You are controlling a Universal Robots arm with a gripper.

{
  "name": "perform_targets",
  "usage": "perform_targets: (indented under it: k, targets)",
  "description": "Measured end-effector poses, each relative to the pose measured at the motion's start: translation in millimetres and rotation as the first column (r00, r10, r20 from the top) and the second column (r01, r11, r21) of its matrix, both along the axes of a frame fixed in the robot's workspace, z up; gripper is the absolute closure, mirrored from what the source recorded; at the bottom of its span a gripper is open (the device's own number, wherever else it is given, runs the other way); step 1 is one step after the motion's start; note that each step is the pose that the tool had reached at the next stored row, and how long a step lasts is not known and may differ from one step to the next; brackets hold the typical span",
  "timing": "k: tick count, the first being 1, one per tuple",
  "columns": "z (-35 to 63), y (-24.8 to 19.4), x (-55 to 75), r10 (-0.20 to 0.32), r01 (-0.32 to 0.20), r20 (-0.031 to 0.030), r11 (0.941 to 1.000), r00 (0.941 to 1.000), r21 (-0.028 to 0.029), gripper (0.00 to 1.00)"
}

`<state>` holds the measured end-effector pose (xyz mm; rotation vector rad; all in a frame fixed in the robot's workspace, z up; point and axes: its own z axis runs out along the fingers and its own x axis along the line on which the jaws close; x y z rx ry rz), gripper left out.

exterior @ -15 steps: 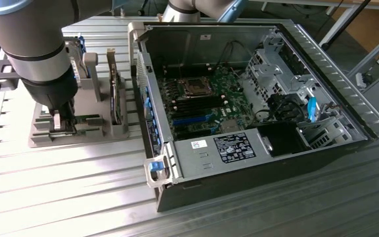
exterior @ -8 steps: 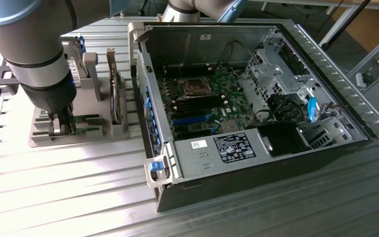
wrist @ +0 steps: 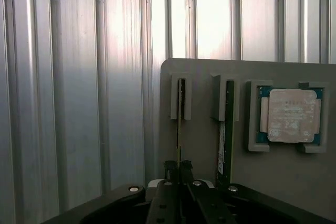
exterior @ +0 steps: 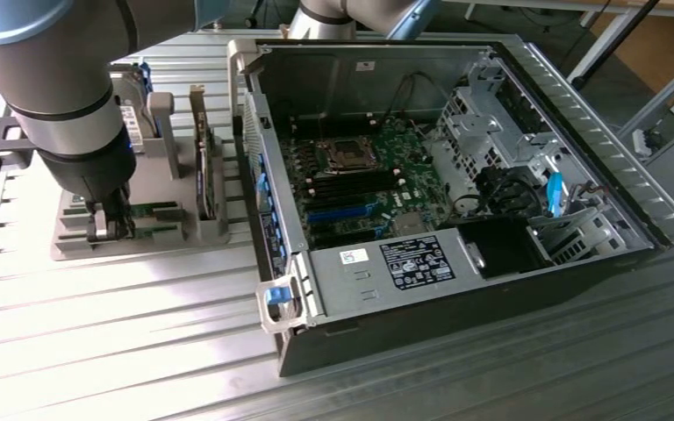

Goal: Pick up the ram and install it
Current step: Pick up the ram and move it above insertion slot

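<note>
At the holder [exterior: 80,246] on the exterior view's left, beside the open PC case [exterior: 455,338], the fingers [wrist: 171,170] are clenched on the ram [wrist: 179,129], one on each flat face. I see no gap between them and the board. The ram stands on edge in the holder's outer slot. A second ram [wrist: 226,129] stands in the next slot, between it and the CPU [wrist: 292,115] in its square nest. The holder rests on a ribbed metal surface [exterior: 103,333].

The ram looks light and stiff, but thin and easily harmed. It is a narrow board that would probably crack or flex if twisted or pulled at a slant. Its chips and contact edge are best left untouched. A pinch across the two faces near mid-length, on the upper edge, seems the safest hold, and that is about where the fingers sit. The faces are smooth, so a weak pinch could let the ram slip, and a hard one might stress the chips.

Little writing can be read. The second ram carries a pale label strip, the power supply has a dark label [exterior: 416,260], and a white sticker [exterior: 353,256] sits beside that label. The text on all three is too small to read, and I can make out no brand.
</note>
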<state>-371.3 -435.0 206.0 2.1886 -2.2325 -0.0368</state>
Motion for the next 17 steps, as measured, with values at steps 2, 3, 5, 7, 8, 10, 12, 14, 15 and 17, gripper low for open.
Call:
perform_targets:
  k: [2, 3, 5, 7, 8, 10, 12, 14, 15, 17]
  targets:
    - [0.8, 0.0, 0.0, 0.0, 0.0, 0.0001, 1.0, 1.0, 0.0, 0.88]
    - [2.1, 0.0, 0.0, 0.0, 0.0, 0.0, 1.0, 1.0, 0.0001, 0.88]
    - [4.2, 0.0, 0.0, 0.0, 0.0, 0.0, 1.0, 1.0, 0.0, 0.88]
    - [8.0, 0.0, 0.0, 0.0, 0.0, 0.0, 1.0, 1.0, 0.0, 0.88]
    - [10.2, 0.0, 0.0, 0.0, 0.0, 0.0, 1.0, 1.0, 0.0, 0.88]
    - [14.1, 0.0, 0.0, 0.0, 0.0, 0.0, 1.0, 1.0, 0.0, 0.88]
    - [18.0, 0.0, 0.0, 0.0, 0.0, 0.0, 1.0, 1.0, 0.0, 0.88]
    - [21.2, 0.0, 0.0, 0.0, 0.0, 0.0, 1.0, 1.0, 0.0001, 0.88]
    - [23.6, 0.0, 0.0, 0.0, 0.0, 0.0, 1.0, 1.0, 0.0, 0.88]
    - [33.5, 0.0, 0.0, 0.0, 0.0, 0.0, 1.0, 1.0, 0.0, 0.88]
